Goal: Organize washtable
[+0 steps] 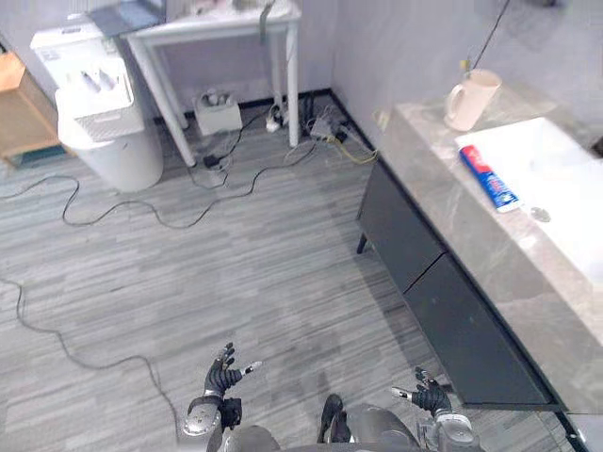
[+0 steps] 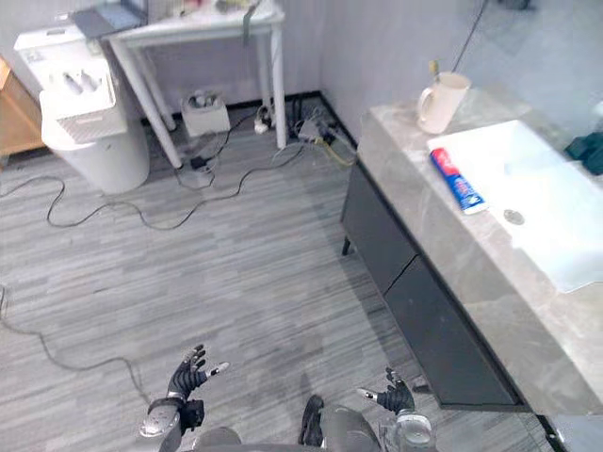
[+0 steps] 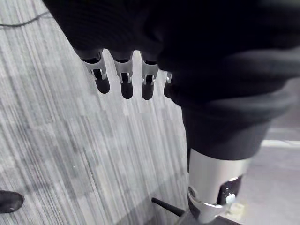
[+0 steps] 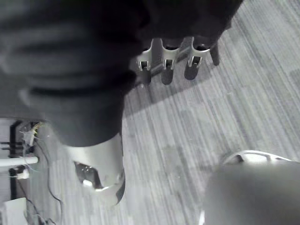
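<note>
Grey plank floor (image 1: 283,245) lies beneath the left robot hand (image 1: 221,377). Just ahead of the right robot hand (image 1: 431,397) stands a dark cabinet (image 1: 405,235) topped by a grey stone surface (image 1: 443,179) with a white sink (image 1: 565,169). Far ahead of the left robot hand, a white table (image 1: 188,30) and a white dispenser (image 1: 104,122) stand near a pale wall (image 1: 396,38).

Left robot hand (image 1: 224,377) and right robot hand (image 1: 429,397), both held low and open.
The left one shows at the lower left of the head views, dark-tipped fingers (image 3: 101,79) spread and nearly straight, thumb (image 3: 211,187) set apart. The right one shows at the lower right, fingers (image 4: 167,65) relaxed in a row, thumb (image 4: 101,173) off to the side. The two are well apart.
</note>
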### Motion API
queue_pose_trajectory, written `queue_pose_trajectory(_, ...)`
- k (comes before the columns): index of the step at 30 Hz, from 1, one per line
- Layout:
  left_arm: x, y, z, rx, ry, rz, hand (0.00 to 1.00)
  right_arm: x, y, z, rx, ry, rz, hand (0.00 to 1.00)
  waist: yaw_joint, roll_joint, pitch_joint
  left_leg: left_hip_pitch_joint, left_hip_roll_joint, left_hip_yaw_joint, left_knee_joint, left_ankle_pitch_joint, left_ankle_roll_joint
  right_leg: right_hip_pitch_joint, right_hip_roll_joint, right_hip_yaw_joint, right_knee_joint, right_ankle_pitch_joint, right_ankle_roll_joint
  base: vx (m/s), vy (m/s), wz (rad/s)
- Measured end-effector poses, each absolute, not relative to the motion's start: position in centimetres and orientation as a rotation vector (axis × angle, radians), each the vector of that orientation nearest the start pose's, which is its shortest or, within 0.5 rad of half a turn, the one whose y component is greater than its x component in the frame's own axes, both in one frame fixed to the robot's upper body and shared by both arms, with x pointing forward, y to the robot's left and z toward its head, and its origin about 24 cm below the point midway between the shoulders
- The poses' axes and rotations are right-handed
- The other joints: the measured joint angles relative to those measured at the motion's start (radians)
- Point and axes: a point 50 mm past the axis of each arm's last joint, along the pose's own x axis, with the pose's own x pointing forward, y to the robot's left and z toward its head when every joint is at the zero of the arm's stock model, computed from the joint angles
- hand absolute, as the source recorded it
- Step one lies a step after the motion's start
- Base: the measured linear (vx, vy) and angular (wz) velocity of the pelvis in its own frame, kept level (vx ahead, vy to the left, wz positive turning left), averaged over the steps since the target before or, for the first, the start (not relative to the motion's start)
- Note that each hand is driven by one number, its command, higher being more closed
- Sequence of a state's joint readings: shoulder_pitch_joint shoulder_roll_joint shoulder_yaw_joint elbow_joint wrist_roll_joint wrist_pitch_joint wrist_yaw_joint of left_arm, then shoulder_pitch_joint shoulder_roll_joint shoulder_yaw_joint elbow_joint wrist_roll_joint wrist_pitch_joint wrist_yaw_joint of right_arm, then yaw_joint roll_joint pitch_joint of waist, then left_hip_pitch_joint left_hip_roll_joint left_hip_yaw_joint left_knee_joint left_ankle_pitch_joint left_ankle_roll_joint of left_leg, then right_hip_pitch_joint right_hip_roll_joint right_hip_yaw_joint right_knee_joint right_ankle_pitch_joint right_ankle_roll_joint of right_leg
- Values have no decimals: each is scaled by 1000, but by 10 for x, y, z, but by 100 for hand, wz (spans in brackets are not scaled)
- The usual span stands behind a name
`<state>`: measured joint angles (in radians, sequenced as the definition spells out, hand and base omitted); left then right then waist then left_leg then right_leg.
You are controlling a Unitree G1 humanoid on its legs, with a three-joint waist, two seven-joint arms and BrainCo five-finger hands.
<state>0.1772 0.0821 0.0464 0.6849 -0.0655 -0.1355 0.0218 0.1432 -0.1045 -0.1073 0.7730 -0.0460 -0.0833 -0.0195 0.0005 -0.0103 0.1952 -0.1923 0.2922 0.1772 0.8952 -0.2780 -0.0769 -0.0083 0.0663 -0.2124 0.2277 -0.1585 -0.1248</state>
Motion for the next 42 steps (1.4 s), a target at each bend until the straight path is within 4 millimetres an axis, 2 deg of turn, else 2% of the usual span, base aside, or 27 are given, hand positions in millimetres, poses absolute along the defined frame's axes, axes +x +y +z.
queue_pose_trajectory(2, 138, 196, -120, 8, 717, 167, 0, 132, -212, -129, -101, 820, -181, 0, 19, -5, 6, -44, -70, -55, -152, -4, 7, 13, -7, 57, -4, -4, 7, 194, 129, -97)
queue_pose_trajectory(3, 138, 196, -120, 9, 716, 170, 0, 134, -214, -128, -98, 813, -192, 0, 19, -11, 12, -64, -140, -144, -311, 2, -2, 25, -23, 100, -1, -16, 28, 213, 192, -78)
queue_pose_trajectory(5, 138, 195, -120, 7, 713, 169, 0, 137, -216, -127, -103, 805, -195, 0, 18, -10, 11, -64, -190, -223, -468, 32, -33, 20, -34, 150, 15, -35, 60, 255, 247, -93)
queue_pose_trajectory(6, 138, 196, -120, 8, 714, 172, 0, 136, -216, -127, -105, 805, -195, 0, 21, 0, 10, -42, -199, -237, -516, 119, -39, 23, -34, 197, 38, -58, 87, 253, 253, -102)
queue_pose_trajectory(7, 136, 196, -120, 8, 717, 174, 0, 136, -215, -127, -103, 805, -192, 0, 27, 4, 5, -30, -201, -231, -522, 169, -16, 23, -34, 213, 50, -69, 102, 286, 286, -101)
queue_pose_trajectory(10, 145, 199, -115, 21, 681, 172, 0, 126, -203, -130, -73, 813, -184, 0, 44, -44, -20, -18, -224, -130, -463, 84, 42, 17, -88, 277, 96, -116, 164, 347, 287, -71)
queue_pose_trajectory(13, 141, 200, -115, 26, 689, 172, 0, 130, -201, -126, -71, 787, -180, 0, 45, -45, -23, 47, -225, -32, -439, 6, 76, -28, -115, 304, 242, -138, 199, 266, 205, -96)
queue_pose_trajectory(14, 138, 202, -115, 36, 693, 172, 0, 133, -198, -123, -67, 768, -173, 0, 42, -44, -23, 83, -224, 7, -441, -21, 84, -77, -126, 293, 358, -133, 210, 243, 157, -95)
queue_pose_trajectory(15, 138, 200, -115, 43, 693, 163, 0, 134, -194, -123, -57, 764, -167, 0, 38, -47, -24, 118, -223, 42, -446, -45, 95, -134, -150, 257, 475, -121, 247, 304, 172, -85)
queue_pose_trajectory(16, 138, 200, -115, 49, 691, 160, 0, 135, -192, -123, -57, 762, -160, 0, 37, -48, -25, 136, -223, 57, -450, -56, 98, -154, -166, 223, 518, -123, 252, 284, 93, -72)
queue_pose_trajectory(18, 140, 204, -113, 72, 683, 159, 0, 132, -187, -127, -74, 783, -126, 0, 33, -50, -26, 201, -221, 91, -479, -82, 103, -201, -208, 99, 581, -154, 221, 333, 34, -51)
queue_pose_trajectory(19, 141, 208, -112, 86, 680, 163, 0, 135, -185, -128, -96, 792, -100, 0, 10, -50, -26, 240, -201, 100, -513, -84, 105, -233, -204, 12, 561, -175, 187, 350, -15, -28)
queue_pose_trajectory(22, 147, 212, -113, 98, 684, 161, 0, 144, -184, -129, -120, 798, -73, 0, 9, -26, -14, 308, -148, 132, -577, -74, 87, -298, -161, -139, 413, -154, 141, 370, -25, -47)
queue_pose_trajectory(24, 143, 216, -117, 111, 714, 165, 0, 143, -185, -131, -125, 808, -70, 0, 8, -35, -18, 356, -149, 142, -616, -61, 54, -315, -124, -210, 216, -45, 99, 433, -53, -38)
queue_pose_trajectory(25, 138, 216, -121, 109, 745, 168, 0, 137, -193, -133, -149, 830, -77, 0, 2, -32, -26, 395, -153, 127, -610, -76, 23, -290, -97, -191, 133, 104, 3, 510, -45, -35)
queue_pose_trajectory(26, 137, 213, -123, 100, 751, 165, 0, 136, -198, -133, -160, 838, -83, 0, 9, -10, -29, 400, -138, 125, -599, -71, 15, -285, -83, -194, 141, 98, -2, 519, -45, -40)
queue_pose_trajectory(27, 139, 210, -122, 92, 744, 159, 0, 135, -203, -132, -166, 836, -97, 0, 6, -1, -28, 386, -137, 119, -557, -32, -33, -282, -86, -183, 153, 60, 3, 487, -80, -32)
queue_pose_trajectory(29, 141, 205, -122, 80, 739, 153, 0, 133, -210, -133, -168, 845, -118, 0, -10, 12, -21, 362, -132, 99, -437, 45, -53, -237, -85, -172, 147, 26, 9, 482, -109, -17)
queue_pose_trajectory(30, 141, 203, -123, 68, 739, 158, 0, 131, -210, -133, -167, 850, -120, 0, -13, 11, -19, 314, -111, 73, -275, 117, -69, -177, -80, -160, 110, 15, 11, 374, -54, -21)
queue_pose_trajectory(31, 141, 201, -122, 57, 733, 157, 0, 127, -209, -136, -163, 879, -114, 0, -8, 11, -18, 267, -78, 67, -128, 81, -59, -113, -64, -138, 69, 12, 13, 353, -38, -32)
queue_pose_trajectory(32, 142, 199, -122, 52, 730, 159, 0, 120, -209, -138, -143, 907, -112, 0, -2, 8, -16, 245, -68, 69, -79, 55, -58, -87, -60, -127, 54, 10, 12, 302, -13, -56)
queue_pose_trajectory(33, 142, 194, -123, 35, 727, 153, 0, 115, -213, -140, -147, 929, -122, 0, 11, 8, -14, 190, -61, 71, -26, 19, -38, -51, -55, -100, 30, 10, 13, 212, 7, -54)
queue_pose_trajectory(35, 140, 191, -124, 25, 733, 143, 0, 109, -215, -142, -136, 940, -144, 0, 12, 7, -13, 124, -56, 60, -60, -15, -11, -20, -52, -61, 14, 8, 17, 241, 86, -67)
queue_pose_trajectory(37, 137, 193, -125, 27, 741, 146, 0, 110, -214, -141, -123, 936, -164, 0, 14, 5, -12, 79, -82, 2, -202, -28, -7, -9, -56, -16, 19, -3, 38, 164, 145, -74)
queue_pose_trajectory(38, 137, 192, -125, 27, 742, 146, 0, 110, -215, -141, -122, 934, -182, 0, 13, 9, -12, 71, -111, -75, -345, -23, -11, -14, -61, 14, 40, -17, 62, 63, 196, -70)
queue_pose_trajectory(39, 137, 192, -125, 27, 744, 145, 0, 110, -218, -141, -128, 929, -191, 0, 13, 23, -11, 73, -133, -152, -477, 39, -24, -25, -58, 35, 67, -37, 90, 71, 251, -71)
queue_pose_trajectory(42, 137, 192, -125, 32, 746, 148, 0, 104, -214, -142, -113, 939, -190, 0, 13, -9, -28, 110, -177, -104, -515, 30, -3, -26, -109, 77, 70, -45, 138, 125, 279, -34)
